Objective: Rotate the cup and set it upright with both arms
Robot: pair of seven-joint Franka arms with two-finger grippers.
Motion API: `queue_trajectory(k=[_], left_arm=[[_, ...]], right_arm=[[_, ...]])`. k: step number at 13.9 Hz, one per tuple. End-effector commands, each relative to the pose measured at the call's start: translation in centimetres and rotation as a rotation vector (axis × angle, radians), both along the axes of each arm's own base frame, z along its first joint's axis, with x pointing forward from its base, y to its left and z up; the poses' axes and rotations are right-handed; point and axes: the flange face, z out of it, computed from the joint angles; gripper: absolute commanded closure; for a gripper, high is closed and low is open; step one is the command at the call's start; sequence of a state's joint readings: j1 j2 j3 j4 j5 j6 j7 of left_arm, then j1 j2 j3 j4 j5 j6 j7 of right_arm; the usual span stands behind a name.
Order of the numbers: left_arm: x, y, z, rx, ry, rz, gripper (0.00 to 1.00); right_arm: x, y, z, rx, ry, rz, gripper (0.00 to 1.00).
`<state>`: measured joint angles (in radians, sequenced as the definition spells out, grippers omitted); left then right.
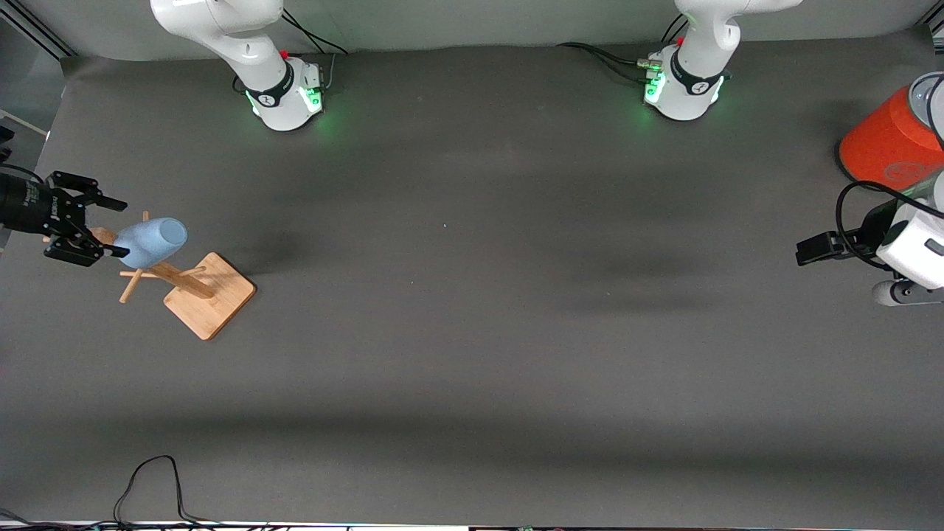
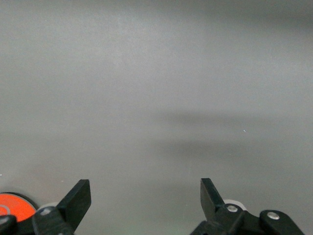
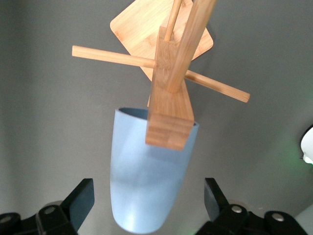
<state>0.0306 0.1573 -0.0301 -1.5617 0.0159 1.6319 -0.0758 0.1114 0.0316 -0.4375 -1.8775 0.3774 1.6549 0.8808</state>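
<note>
The cup (image 1: 151, 242) hangs mouth-down on a peg of the wooden rack (image 1: 209, 295), which stands on the bench (image 1: 472, 332) toward the right arm's end. The right claw (image 1: 99, 228) is level with the cup, spread wide, one finger either side of its closed end, not gripping. The left claw (image 2: 145, 198) waits released over bare bench, well apart from the rack, beside the orange can (image 1: 889, 140).
</note>
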Motion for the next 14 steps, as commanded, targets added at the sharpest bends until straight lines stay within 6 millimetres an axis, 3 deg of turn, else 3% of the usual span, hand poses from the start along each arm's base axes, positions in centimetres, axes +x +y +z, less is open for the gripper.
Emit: queue_trajectory(k=[1, 6, 11, 14], left_arm=[[-0.9, 0.3, 1.4, -0.003, -0.010, -0.002, 0.00], [-0.9, 0.2, 1.2, 0.000, -0.001, -0.005, 0.00], [-1.1, 0.3, 1.4, 0.000, 0.010, -0.005, 0.00], [-1.0, 0.1, 1.6, -0.006, -0.001, -0.008, 0.00]], right_arm=[[-0.2, 0.3, -1.0, 0.030, -0.015, -0.059, 0.00], [-0.6, 0.5, -4.1, 0.023, -0.018, -0.087, 0.00], [-0.3, 1.0, -4.9, 0.034, -0.027, -0.091, 0.00], [-0.3, 1.2, -4.7, 0.036, -0.032, -0.077, 0.31]])
